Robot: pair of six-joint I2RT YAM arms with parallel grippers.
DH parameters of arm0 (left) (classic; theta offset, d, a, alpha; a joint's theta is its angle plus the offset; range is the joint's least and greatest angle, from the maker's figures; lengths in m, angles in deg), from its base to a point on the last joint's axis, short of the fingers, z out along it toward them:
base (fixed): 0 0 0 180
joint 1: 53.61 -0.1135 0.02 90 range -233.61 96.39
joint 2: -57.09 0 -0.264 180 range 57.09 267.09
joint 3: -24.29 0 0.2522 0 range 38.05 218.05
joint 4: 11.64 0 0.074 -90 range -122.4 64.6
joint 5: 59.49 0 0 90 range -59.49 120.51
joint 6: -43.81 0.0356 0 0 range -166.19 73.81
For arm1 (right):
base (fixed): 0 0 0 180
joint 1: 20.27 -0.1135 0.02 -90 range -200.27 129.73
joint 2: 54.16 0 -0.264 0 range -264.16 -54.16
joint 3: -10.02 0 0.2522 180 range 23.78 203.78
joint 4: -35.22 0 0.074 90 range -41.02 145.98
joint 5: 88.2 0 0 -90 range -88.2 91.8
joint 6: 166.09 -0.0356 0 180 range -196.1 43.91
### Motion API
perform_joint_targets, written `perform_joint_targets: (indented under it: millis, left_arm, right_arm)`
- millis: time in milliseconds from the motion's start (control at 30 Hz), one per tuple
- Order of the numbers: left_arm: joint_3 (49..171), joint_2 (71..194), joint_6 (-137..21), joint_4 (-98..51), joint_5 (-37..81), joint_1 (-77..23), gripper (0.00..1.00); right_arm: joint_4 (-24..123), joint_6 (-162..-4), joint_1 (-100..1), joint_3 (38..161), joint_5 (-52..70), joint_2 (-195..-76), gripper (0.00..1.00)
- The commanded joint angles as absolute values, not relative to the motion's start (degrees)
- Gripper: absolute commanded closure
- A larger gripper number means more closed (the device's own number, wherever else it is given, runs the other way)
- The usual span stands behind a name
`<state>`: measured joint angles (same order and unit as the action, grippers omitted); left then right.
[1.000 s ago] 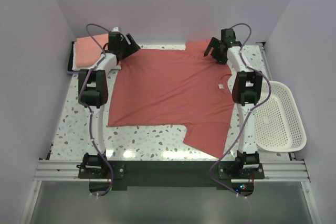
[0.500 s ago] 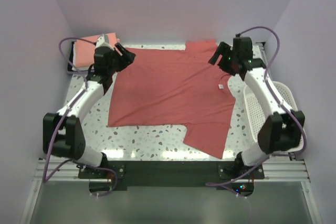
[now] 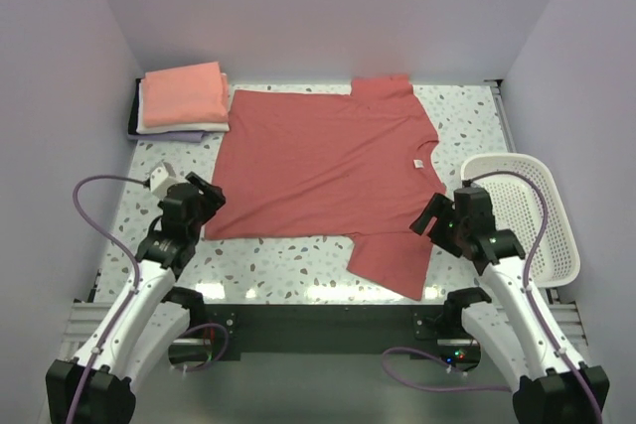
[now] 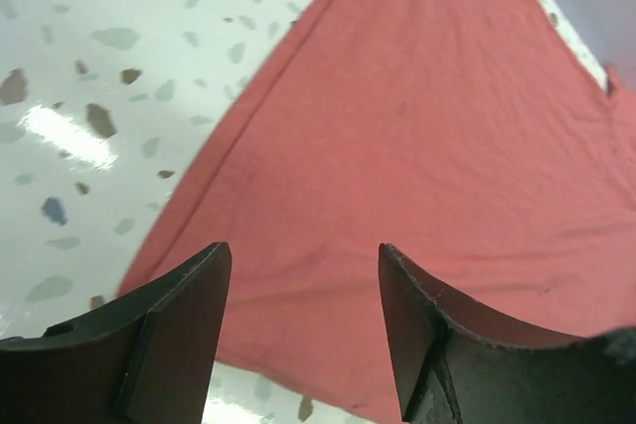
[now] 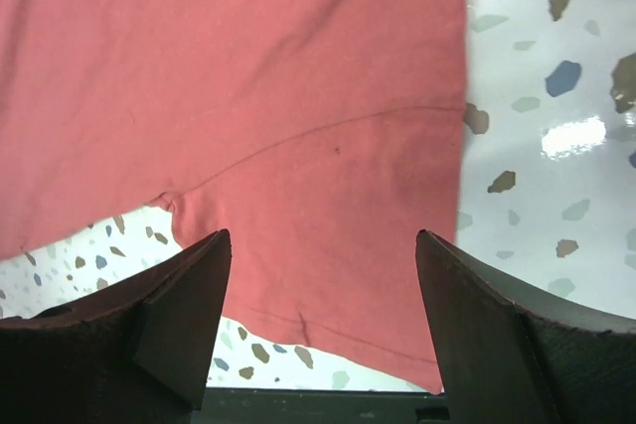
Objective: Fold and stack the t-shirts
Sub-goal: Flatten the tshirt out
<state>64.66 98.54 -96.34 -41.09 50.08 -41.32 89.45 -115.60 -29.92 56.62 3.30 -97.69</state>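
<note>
Left end effector, right end effector: wide-jawed over dusty-red t-shirt

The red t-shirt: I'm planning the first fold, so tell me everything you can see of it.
The dusty-red t-shirt is soft, thin cloth, short-sleeved, lying unfolded and nearly smooth on the speckled table. Its hem faces left, its neck right, with a small white label there. One sleeve points far, the other near. Nothing holds it.
</note>
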Motion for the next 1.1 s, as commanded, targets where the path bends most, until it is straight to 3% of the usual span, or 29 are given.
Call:
perform_joint_targets:
  millis: [0,367,700,1067]
  left_arm:
    - [62.6,96.7,-100.5,-48.9,56.7,-41.4,0.34]
    - [59.8,98.4,-108.8,-55.7,59.3,-41.4,0.43]
    - [55.7,102.5,-111.1,-50.5,57.8,-41.4,0.47]
    - [52.6,103.4,-110.8,-44.6,58.5,-41.3,0.65]
  right_arm:
    - [93.4,-117.9,-29.9,56.0,-0.8,-95.9,0.22]
    - [92.4,-119.0,-29.9,56.3,-0.9,-101.8,0.23]
    - [93.4,-122.0,-29.9,56.7,-5.3,-102.8,0.23]
    - [89.7,-120.8,-29.9,56.2,-6.2,-107.4,0.23]
